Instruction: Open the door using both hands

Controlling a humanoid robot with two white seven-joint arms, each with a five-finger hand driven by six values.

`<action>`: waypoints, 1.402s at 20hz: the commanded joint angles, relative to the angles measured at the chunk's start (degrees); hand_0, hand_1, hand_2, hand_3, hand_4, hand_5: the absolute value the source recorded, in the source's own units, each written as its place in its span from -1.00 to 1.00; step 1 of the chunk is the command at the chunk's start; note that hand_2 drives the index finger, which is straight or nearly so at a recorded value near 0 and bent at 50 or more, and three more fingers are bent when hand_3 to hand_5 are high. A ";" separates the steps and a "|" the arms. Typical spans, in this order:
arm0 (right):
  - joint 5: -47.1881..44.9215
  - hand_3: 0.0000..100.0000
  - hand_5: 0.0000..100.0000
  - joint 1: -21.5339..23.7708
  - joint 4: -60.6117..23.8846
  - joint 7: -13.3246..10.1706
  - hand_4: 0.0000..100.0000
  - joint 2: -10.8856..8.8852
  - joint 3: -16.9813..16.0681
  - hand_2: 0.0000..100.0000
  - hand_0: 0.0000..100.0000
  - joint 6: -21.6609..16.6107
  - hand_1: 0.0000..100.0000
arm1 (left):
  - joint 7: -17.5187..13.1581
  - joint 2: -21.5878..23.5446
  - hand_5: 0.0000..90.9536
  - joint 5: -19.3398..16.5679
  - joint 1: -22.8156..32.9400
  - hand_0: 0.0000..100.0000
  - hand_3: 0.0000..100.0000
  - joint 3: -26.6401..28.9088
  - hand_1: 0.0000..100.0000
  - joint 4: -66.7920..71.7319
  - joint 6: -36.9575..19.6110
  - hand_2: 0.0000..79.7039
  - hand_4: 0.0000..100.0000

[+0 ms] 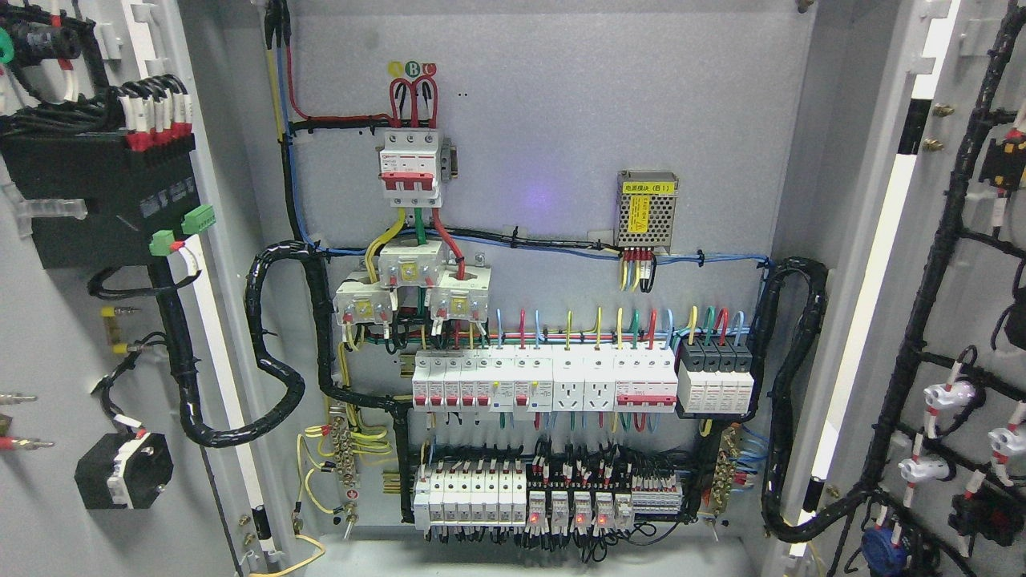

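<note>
Both cabinet doors stand swung wide open. The left door shows its inner face at the picture's left, carrying a black module and wiring. The right door shows its inner face at the right, with black cable looms and white connectors. Between them the grey back panel of the cabinet is fully exposed. No robot hand or arm shows anywhere in the head view.
On the back panel sit a red-and-white main breaker, a small metal power supply, a row of white breakers and a lower row of relays. Thick black cable bundles loop to each door.
</note>
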 commanded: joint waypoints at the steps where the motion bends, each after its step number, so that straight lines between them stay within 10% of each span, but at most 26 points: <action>1: -2.91 -1.00 -1.00 0.87 2.23 -0.37 -1.00 0.03 -4.05 -1.00 -1.00 0.01 -1.00 | -0.21 13.22 -1.00 5.30 -6.29 -1.00 -1.00 14.32 -1.00 11.52 -49.18 -1.00 -1.00; 7: -4.32 -1.00 -1.00 2.36 2.23 -0.37 -1.00 0.99 -5.37 -1.00 -1.00 -0.26 -1.00 | -0.21 27.74 -1.00 7.32 -16.77 -1.00 -1.00 13.97 -1.00 32.63 -48.92 -1.00 -1.00; 13: -4.32 -1.00 -1.00 5.09 2.06 -0.37 -1.00 1.70 -5.98 -1.00 -1.00 -0.52 -1.00 | -0.30 32.50 -1.00 11.46 -21.34 -1.00 -1.00 15.03 -1.00 42.49 -48.92 -1.00 -1.00; 28: -3.97 -1.00 -1.00 7.81 -5.05 -0.02 -1.00 3.63 -3.27 -1.00 -1.00 -0.78 -1.00 | -0.21 24.33 -1.00 11.55 -11.88 -1.00 -1.00 -2.28 -1.00 19.24 -48.74 -1.00 -1.00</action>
